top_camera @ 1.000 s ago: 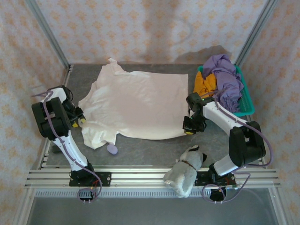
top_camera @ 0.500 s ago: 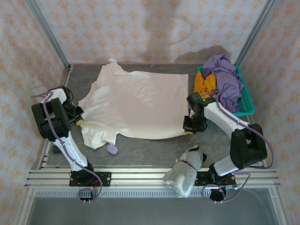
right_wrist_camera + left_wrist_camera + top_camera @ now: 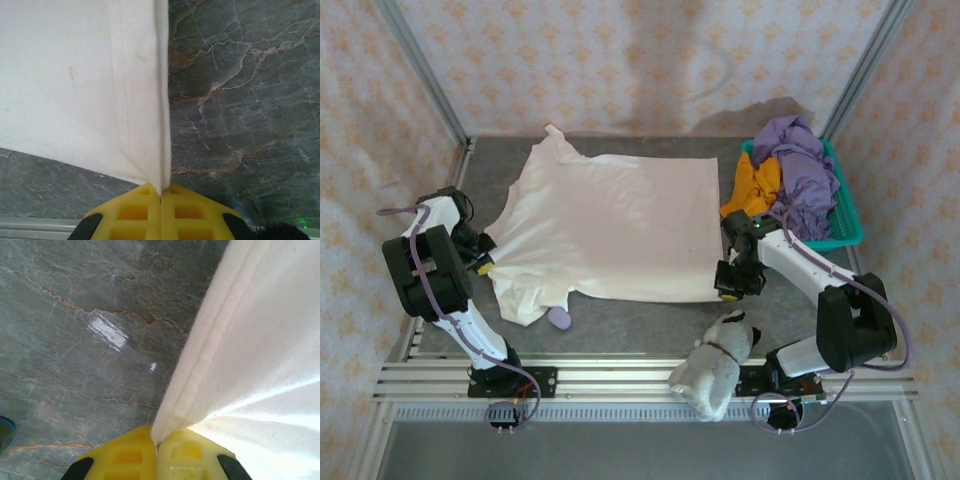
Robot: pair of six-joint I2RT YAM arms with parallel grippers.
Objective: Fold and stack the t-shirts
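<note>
The cream-white t-shirt [image 3: 610,225] lies spread across the grey table, collar toward the back left. My left gripper [image 3: 484,258] is shut on its left edge; the left wrist view shows the cloth hem [image 3: 210,355] pinched between the yellow fingers [image 3: 125,460]. At the shirt's near right corner my right gripper [image 3: 728,288] is shut on the hem [image 3: 150,125], held between its yellow fingers [image 3: 192,215]. The purple t-shirt [image 3: 805,165] and the orange t-shirt [image 3: 752,180] are heaped in the teal basket [image 3: 845,232] at the right.
A grey-white plush toy [image 3: 718,362] lies at the front edge near the right arm's base. A small lilac object [image 3: 559,318] sits by the shirt's near left corner. Frame posts and patterned walls close in the table.
Both grippers have moved a little toward the front, pulling the cream-white shirt slightly flatter. The shirt's right edge still lies about where it was.
</note>
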